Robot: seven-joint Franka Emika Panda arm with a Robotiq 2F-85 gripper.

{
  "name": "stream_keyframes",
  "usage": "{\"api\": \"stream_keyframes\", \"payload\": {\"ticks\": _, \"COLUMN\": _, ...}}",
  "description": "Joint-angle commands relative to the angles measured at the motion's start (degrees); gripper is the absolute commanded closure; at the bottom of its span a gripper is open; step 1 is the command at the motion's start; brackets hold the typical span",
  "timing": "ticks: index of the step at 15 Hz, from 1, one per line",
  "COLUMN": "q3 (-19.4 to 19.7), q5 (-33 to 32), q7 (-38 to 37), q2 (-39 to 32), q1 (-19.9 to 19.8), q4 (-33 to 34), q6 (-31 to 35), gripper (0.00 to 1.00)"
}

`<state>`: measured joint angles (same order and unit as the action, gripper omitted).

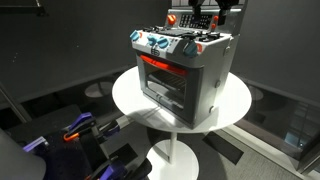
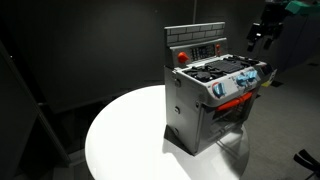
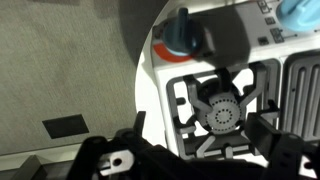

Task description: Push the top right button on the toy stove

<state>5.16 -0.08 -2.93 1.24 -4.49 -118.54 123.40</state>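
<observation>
The toy stove (image 1: 185, 75) is silver-grey with a red strip above its glass door and blue knobs. It stands on a round white table (image 1: 130, 95), and both show in both exterior views, the stove (image 2: 215, 100) and the table (image 2: 120, 130). Its upright back panel (image 2: 197, 40) carries buttons, with a red knob (image 2: 182, 57) at one end. My gripper (image 2: 262, 35) hovers just above and beside the stove's top at the panel end, touching nothing. It also shows above the stove's back (image 1: 205, 16). In the wrist view the fingers (image 3: 200, 130) are apart over a burner (image 3: 222, 112), empty.
The table's edge lies close around the stove. Dark curtains surround the scene. Blue and purple objects (image 1: 78, 128) sit on a dark stand at the lower left of the first exterior view. A blue and orange knob (image 3: 180, 35) sits beyond the burner.
</observation>
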Motion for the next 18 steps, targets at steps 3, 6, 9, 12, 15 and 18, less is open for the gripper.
{"api": "stream_keyframes", "payload": {"ticks": 3, "q3": 0.3, "q5": -3.0, "q7": 2.8, "q2": 8.3, "q1": -0.6, "q4": -7.6, "q6": -4.2, "gripper": 0.0}}
{"api": "stream_keyframes", "payload": {"ticks": 6, "q3": 0.2, "q5": -4.5, "q7": 3.1, "q2": 11.9, "q1": -0.7, "q4": -11.4, "q6": -4.4, "gripper": 0.0}}
{"api": "stream_keyframes", "payload": {"ticks": 9, "q3": 0.2, "q5": -5.7, "q7": 3.3, "q2": 14.8, "q1": -0.7, "q4": -14.4, "q6": -4.3, "gripper": 0.0}}
{"api": "stream_keyframes", "payload": {"ticks": 12, "q3": 0.1, "q5": -6.5, "q7": 3.6, "q2": 16.9, "q1": -0.7, "q4": -16.4, "q6": -4.3, "gripper": 0.0}}
{"api": "stream_keyframes", "payload": {"ticks": 15, "q3": 0.0, "q5": -5.3, "q7": 2.4, "q2": 15.4, "q1": -0.5, "q4": -15.5, "q6": -3.9, "gripper": 0.0}}
{"api": "stream_keyframes", "payload": {"ticks": 18, "q3": 0.0, "q5": -5.3, "q7": 2.4, "q2": 15.7, "q1": -0.5, "q4": -16.0, "q6": -3.9, "gripper": 0.0}}
